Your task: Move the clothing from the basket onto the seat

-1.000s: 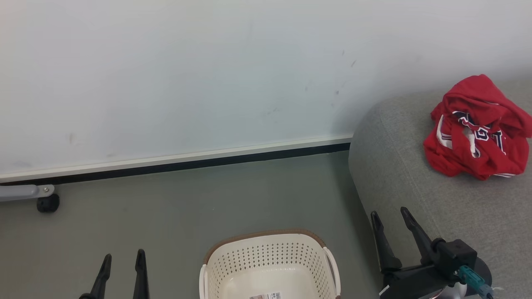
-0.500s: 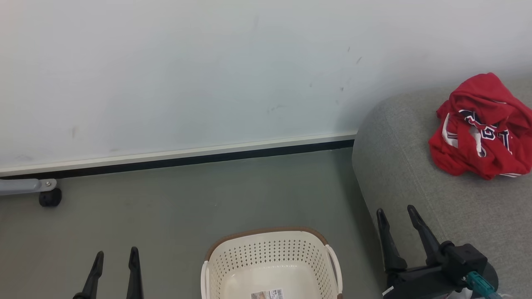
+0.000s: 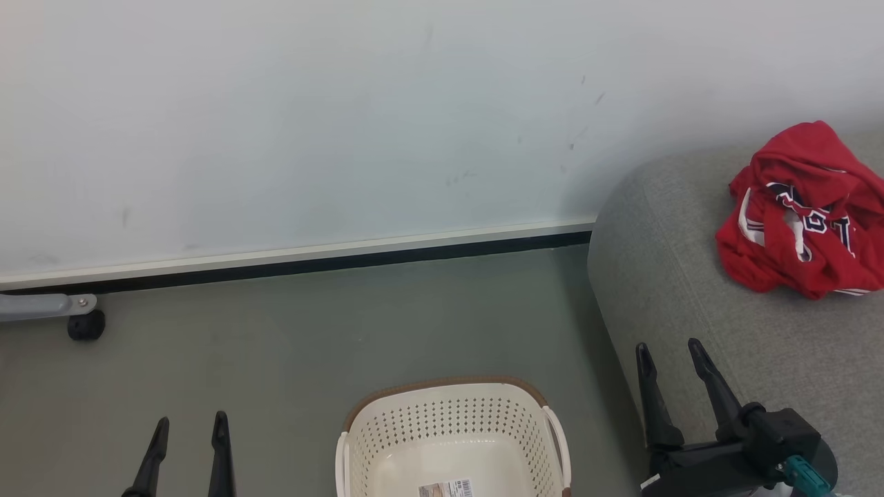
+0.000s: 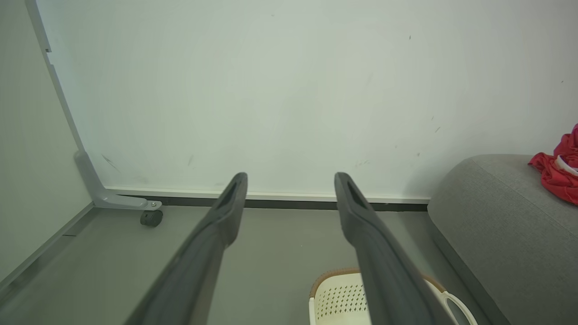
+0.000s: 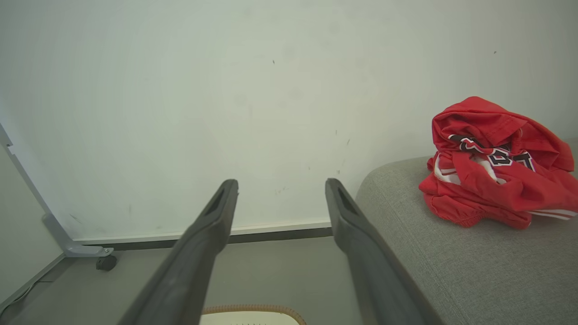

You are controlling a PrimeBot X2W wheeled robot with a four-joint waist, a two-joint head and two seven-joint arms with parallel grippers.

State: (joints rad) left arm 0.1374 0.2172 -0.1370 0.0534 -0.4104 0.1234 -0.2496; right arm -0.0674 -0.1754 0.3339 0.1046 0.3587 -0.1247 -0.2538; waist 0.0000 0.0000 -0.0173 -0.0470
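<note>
The clothing (image 3: pixel 804 214) lies in a crumpled red heap with navy-and-white lettering on the grey seat (image 3: pixel 690 290) at the right; the right wrist view shows the clothing (image 5: pixel 492 164) on the seat (image 5: pixel 451 262), and the clothing (image 4: pixel 557 167) peeks in at the left wrist view's right edge. The cream basket (image 3: pixel 452 438) stands on the floor at bottom centre, holding nothing but a barcode sticker. My left gripper (image 3: pixel 190 420) is open, left of the basket. My right gripper (image 3: pixel 668 346) is open beside the seat's left edge, nothing between its fingers.
A pale wall (image 3: pixel 311 124) with a white-and-black skirting runs behind. A grey frame leg with a black caster (image 3: pixel 85 324) sits at the far left on the grey floor (image 3: pixel 311 324).
The whole head view has drifted slightly, so the camera moved. Both grippers stay open; the left sits a little further left in view and the right a little further right.
</note>
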